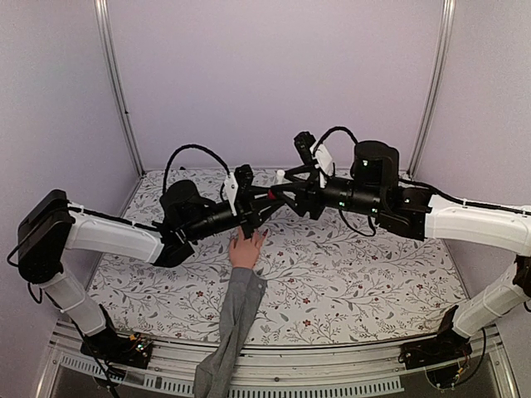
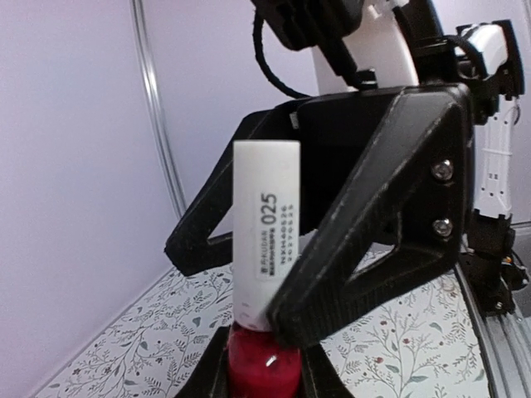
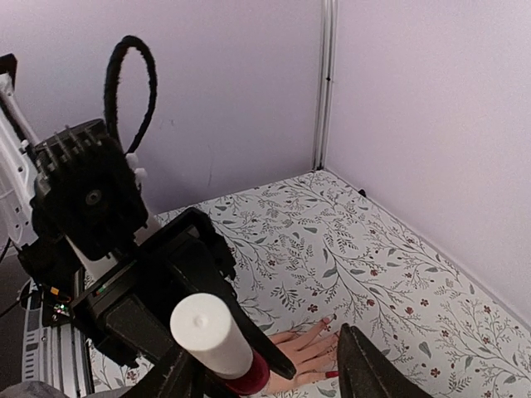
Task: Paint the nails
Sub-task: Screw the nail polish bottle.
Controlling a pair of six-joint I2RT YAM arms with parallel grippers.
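Note:
The peach mannequin hand (image 1: 247,249) lies flat on the floral mat, its grey sleeve (image 1: 234,319) running toward the near edge. In the right wrist view, the nails (image 3: 331,374) that show look red. My left gripper (image 2: 264,375) is shut on a small red polish bottle (image 2: 262,365) with a tall white cap (image 2: 265,232), held in the air well above the hand. My right gripper (image 3: 264,352) is open. Its fingers (image 3: 365,369) straddle the white cap (image 3: 209,332), with a clear gap on the right side.
The floral mat (image 1: 357,274) covers the table between lilac walls. Both arms meet over the middle (image 1: 274,195), close together. The left arm's black wrist and cable (image 3: 91,199) fill the left side of the right wrist view.

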